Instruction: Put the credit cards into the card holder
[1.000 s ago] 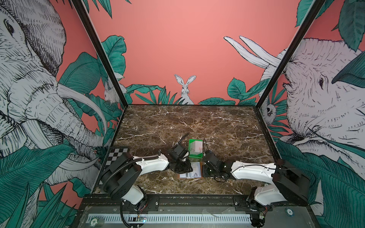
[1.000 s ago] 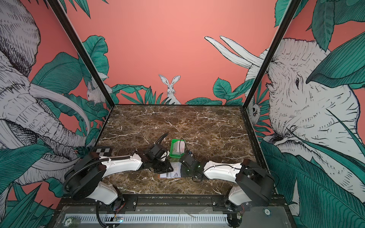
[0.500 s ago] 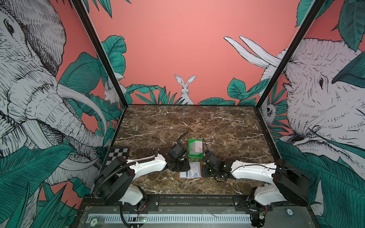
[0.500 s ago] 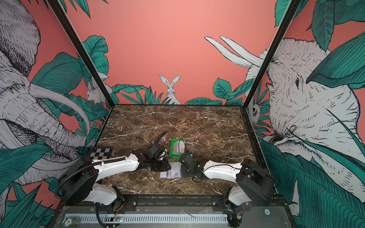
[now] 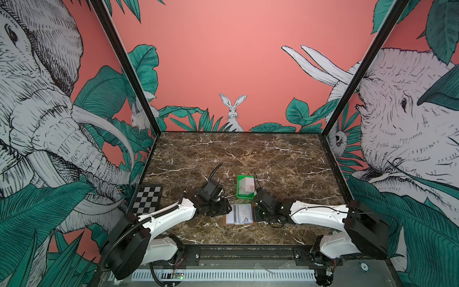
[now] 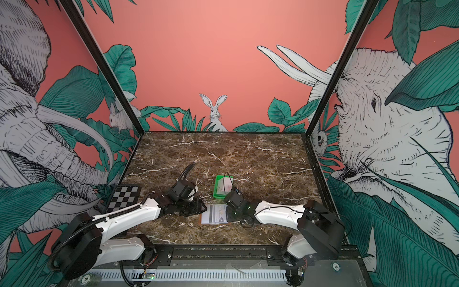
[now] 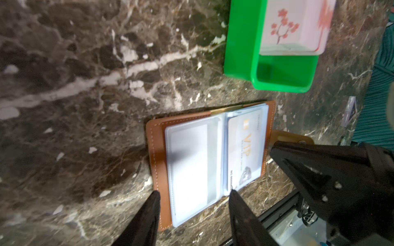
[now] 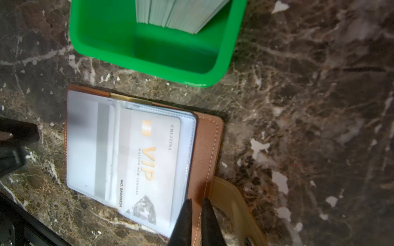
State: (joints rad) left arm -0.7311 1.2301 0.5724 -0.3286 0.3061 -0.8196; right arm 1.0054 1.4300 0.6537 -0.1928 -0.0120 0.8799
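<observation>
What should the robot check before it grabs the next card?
1. Is the card holder open and flat on the table? Ok.
2. Is the left gripper open with nothing between its fingers? Ok.
3. Is the right gripper, shut at the holder's edge by the snap tab, pinning the holder down? Cannot tell.
4. Are there more cards to take? Ok: a stack of cards stands in the green tray.
5. Is a sleeve free? Cannot tell: the two sleeves that show already hold the VIP card and the striped card.

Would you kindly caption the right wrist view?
Open card holder with sleeved VIP card beside green tray of credit cards.
</observation>
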